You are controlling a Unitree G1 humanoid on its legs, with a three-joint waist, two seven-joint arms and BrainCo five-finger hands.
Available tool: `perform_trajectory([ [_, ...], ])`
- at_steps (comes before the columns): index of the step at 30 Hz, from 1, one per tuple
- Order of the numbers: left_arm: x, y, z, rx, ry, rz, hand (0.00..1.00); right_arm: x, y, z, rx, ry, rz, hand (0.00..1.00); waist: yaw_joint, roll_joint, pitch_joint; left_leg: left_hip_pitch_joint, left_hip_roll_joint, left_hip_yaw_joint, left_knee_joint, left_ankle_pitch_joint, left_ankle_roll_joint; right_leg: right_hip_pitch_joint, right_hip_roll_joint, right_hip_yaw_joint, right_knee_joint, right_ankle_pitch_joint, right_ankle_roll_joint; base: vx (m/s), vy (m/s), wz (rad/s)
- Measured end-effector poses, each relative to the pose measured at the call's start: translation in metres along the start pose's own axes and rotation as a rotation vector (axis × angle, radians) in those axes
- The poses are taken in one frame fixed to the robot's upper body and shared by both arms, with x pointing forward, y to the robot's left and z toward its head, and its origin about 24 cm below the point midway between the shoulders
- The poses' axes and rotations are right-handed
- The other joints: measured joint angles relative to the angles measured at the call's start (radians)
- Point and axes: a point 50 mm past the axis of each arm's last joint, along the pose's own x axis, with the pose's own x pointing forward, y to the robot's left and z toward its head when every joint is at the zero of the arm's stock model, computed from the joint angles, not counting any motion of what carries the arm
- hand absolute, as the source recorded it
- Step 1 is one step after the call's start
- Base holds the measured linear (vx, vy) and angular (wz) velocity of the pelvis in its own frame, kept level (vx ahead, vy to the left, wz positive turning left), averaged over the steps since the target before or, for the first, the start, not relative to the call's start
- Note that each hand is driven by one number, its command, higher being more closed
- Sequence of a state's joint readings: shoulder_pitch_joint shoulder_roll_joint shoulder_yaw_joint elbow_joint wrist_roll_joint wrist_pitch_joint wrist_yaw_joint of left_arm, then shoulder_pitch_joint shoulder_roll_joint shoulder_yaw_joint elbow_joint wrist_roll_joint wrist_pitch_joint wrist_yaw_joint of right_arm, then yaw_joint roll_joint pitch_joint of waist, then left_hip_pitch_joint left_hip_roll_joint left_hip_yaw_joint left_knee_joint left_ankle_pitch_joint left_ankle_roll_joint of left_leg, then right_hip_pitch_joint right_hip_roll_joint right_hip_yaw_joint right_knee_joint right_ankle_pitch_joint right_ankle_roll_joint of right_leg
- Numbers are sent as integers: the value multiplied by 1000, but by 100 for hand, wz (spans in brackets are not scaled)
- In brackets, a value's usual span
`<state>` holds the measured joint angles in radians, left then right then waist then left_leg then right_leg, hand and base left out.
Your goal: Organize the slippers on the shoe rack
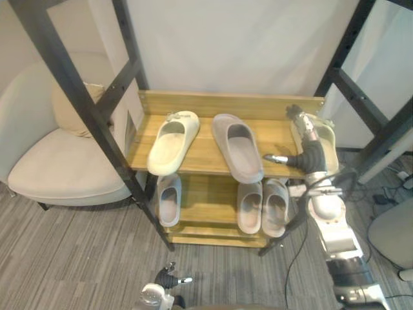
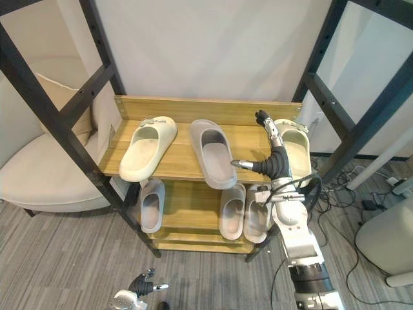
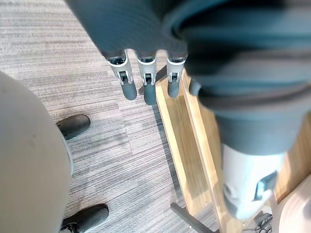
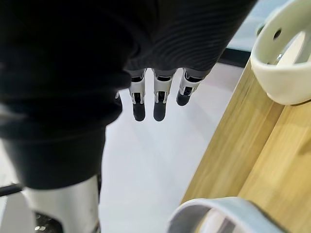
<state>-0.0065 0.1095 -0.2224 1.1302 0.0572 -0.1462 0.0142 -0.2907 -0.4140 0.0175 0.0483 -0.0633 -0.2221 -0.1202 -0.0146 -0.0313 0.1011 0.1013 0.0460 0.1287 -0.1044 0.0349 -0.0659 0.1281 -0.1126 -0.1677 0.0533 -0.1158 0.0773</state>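
The two-tier wooden shoe rack (image 1: 193, 155) stands against a white wall, inside a black metal frame (image 1: 77, 97). On its top shelf lie three slippers, toes towards the back board. A cream foam slipper (image 1: 173, 142) lies at the left, angled. A grey foam slipper (image 1: 237, 147) lies in the middle. A second cream slipper (image 2: 298, 145) lies at the far right end. On the lower shelf a single pale grey slipper (image 1: 169, 200) sits at the left and a pair of pale grey slippers (image 1: 263, 206) at the right.

The right hand (image 1: 311, 154) is raised over the top shelf's right part, between the grey foam slipper and the second cream slipper, and just beside the latter's left edge. Its fingers (image 4: 155, 97) are straight and point towards the rack's far back board. The thumb juts left towards the grey foam slipper. It grips nothing, and whether the palm touches the second cream slipper cannot be told. In the right wrist view both slippers flank the hand on the wood, clear of the fingertips.

The left hand (image 1: 169, 279) hangs low over the grey striped carpet (image 1: 77, 258), near of the rack's left end and well apart from every slipper. Its fingers (image 3: 146, 85) are relaxed and empty.

A cream armchair (image 1: 58, 171) with a tan cushion (image 1: 68, 110) stands left of the rack.
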Motion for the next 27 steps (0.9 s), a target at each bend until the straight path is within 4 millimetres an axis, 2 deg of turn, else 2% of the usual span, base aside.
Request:
perform_trajectory([
  [6,0,1,1,0,-7,2,0,15,-8,-17,-10,81,-26,0,0,-3,4,-16,-4,-20,-1,2,1,-1,-2,-24,-7,0,0,1,-9,11],
  [14,0,3,5,-5,-23,8,0,33,-11,-26,-18,132,-40,0,3,-7,21,-30,-8,-32,-5,7,2,-8,-7,-36,-8,0,0,-16,-3,5],
  [19,1,4,9,-5,-40,11,0,45,-11,-24,-18,131,-44,0,8,-9,39,-30,-9,-32,-5,7,2,-8,-8,-37,-8,0,0,0,0,0],
  [27,1,5,13,-4,-57,14,0,56,1,-22,-28,137,14,0,16,-12,48,-39,-10,-32,-6,7,2,-16,-9,-39,-9,0,0,0,0,0],
])
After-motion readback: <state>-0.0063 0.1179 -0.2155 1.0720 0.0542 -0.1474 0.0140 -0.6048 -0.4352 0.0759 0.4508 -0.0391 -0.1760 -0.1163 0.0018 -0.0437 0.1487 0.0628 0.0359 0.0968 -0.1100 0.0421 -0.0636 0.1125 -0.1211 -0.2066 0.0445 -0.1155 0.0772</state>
